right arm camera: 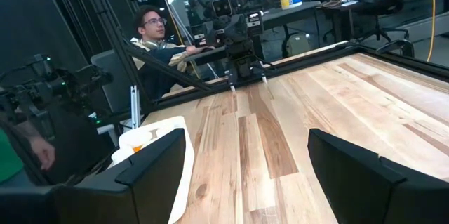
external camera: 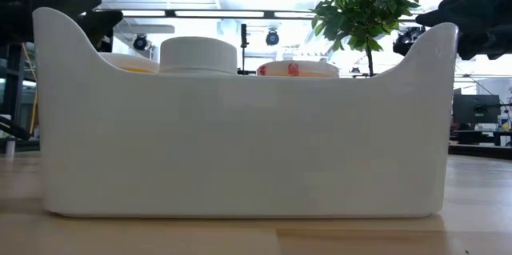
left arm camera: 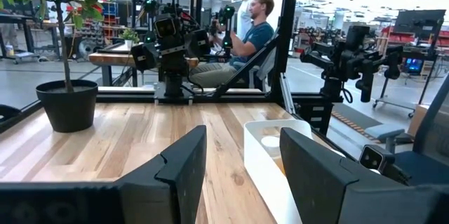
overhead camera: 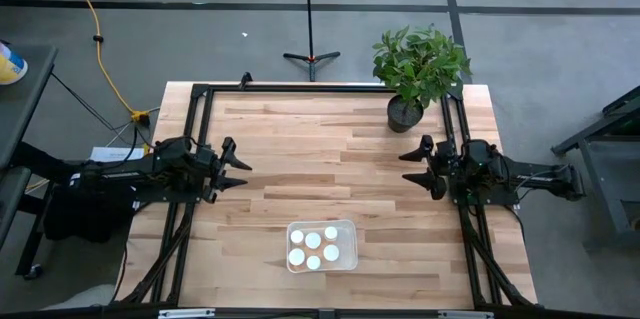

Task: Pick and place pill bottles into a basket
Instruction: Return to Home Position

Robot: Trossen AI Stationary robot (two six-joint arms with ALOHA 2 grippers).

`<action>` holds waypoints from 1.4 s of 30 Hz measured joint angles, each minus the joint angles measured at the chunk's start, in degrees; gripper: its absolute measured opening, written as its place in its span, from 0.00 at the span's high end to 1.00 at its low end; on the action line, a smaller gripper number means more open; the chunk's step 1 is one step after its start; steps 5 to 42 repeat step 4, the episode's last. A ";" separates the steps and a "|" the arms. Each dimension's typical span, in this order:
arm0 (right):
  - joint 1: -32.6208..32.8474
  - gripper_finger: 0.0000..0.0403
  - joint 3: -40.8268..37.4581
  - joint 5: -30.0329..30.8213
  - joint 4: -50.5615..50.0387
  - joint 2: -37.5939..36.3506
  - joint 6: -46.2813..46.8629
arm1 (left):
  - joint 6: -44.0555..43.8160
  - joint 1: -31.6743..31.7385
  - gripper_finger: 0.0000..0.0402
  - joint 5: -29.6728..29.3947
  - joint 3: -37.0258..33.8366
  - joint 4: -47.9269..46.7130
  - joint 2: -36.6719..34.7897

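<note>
The basket [external camera: 240,143] stands on the wooden tabletop [external camera: 240,237] and fills most of the frame. Its near wall dips between two raised corners. Above the dip show one pill bottle's white cap [external camera: 198,53] and a lower cap [external camera: 298,69] with red marking. A leafy plant [external camera: 364,3] rises behind.

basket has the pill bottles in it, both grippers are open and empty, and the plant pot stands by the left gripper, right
Wrong arm: the high view shows the plant pot beside the right gripper, not the left gripper. The rest holds.
</note>
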 joint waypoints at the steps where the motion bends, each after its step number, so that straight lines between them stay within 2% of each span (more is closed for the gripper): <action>1: 0.00 0.28 0.00 0.00 -0.01 0.00 0.00 | 0.00 0.00 0.46 -0.02 0.00 0.00 0.00; 42: 0.00 0.28 0.00 -0.02 -0.02 0.00 0.00 | 0.00 0.00 0.46 -0.02 0.00 0.00 0.00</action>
